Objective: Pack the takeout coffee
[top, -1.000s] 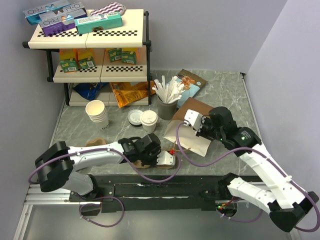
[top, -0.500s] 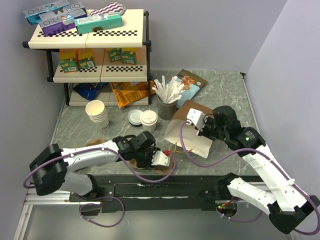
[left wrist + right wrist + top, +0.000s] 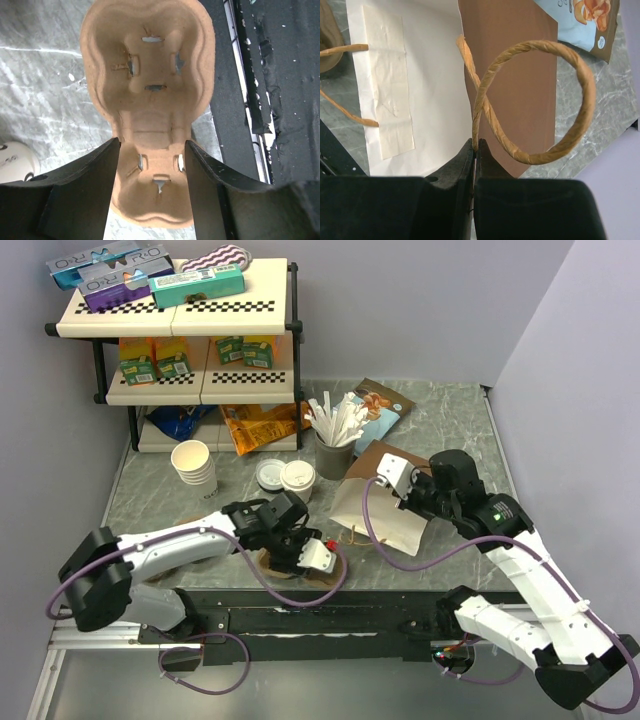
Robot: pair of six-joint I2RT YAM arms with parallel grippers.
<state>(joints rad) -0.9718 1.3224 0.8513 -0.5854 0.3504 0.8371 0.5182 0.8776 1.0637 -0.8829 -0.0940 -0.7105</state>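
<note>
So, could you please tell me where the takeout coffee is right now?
In the top view, the takeout coffee stands near the middle of the table, just right of the loose lids and left of the straw holder.

Plain pale lavender walls (image 3: 420, 300) close in a grey marbled counter (image 3: 450, 420) on the far and right sides. A black-framed rack (image 3: 262, 285) with cream shelves stands in the far left corner. The light is soft and even.
</note>
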